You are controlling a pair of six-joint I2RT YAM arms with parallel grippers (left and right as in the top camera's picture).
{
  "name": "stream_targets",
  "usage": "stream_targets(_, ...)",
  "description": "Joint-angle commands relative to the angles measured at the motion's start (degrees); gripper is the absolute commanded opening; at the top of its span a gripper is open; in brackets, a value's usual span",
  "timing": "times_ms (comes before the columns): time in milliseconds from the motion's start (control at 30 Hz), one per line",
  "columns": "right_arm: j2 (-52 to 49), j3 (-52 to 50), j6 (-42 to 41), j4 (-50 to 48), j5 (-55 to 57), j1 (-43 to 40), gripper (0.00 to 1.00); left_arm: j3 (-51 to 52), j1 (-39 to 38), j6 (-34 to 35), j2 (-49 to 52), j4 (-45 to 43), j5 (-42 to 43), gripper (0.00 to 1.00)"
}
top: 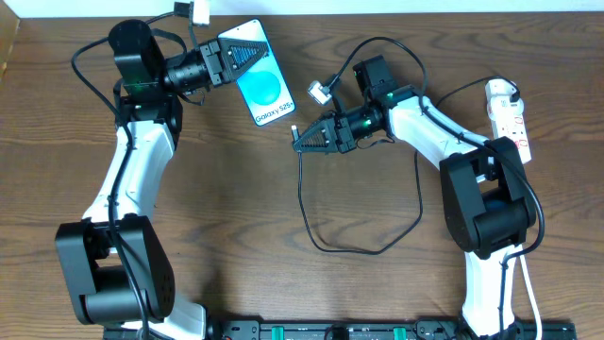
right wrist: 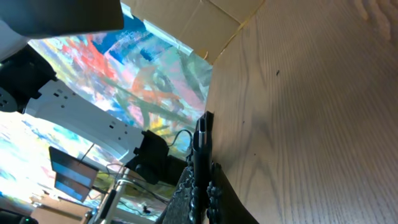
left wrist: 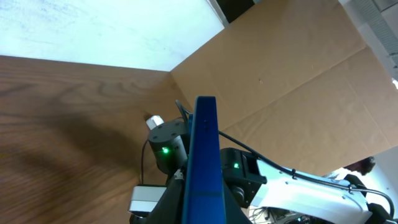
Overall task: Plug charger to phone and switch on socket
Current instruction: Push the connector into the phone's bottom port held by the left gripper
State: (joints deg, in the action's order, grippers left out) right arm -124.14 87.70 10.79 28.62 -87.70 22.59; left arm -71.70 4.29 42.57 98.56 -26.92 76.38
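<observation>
At the table's (top: pixel 217 189) far side, my left gripper (top: pixel 247 59) clamps the phone (top: pixel 266 96), its lower end facing my right gripper (top: pixel 300 142). That one is pinched closed on the charger (top: pixel 300 189) tip, seemingly positioned for insertion.

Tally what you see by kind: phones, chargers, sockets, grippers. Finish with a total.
phone: 1
charger: 1
socket: 1
grippers: 2, the left gripper shut on the phone, the right gripper shut on the charger
Total: 5
</observation>
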Motion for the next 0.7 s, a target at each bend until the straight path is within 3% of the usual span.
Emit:
stream_targets(0,0.07,1.18,-0.07,-1.79,-1.84,0.02,0.01,-0.52,0.11,-1.62,-0.39,-0.28,0.15,0.08)
stream_targets(200,0.50,1.18,-4.17,-8.35,-1.84,0.02,0.01,-0.52,0.13,-1.62,-0.02,10.14,-6.88,0.08)
stream_targets(667,0.50,1.18,-6.51,-11.28,-1.84,1.36,0.01,-0.52,0.13,-0.07,4.85,10.93,-6.78,0.08)
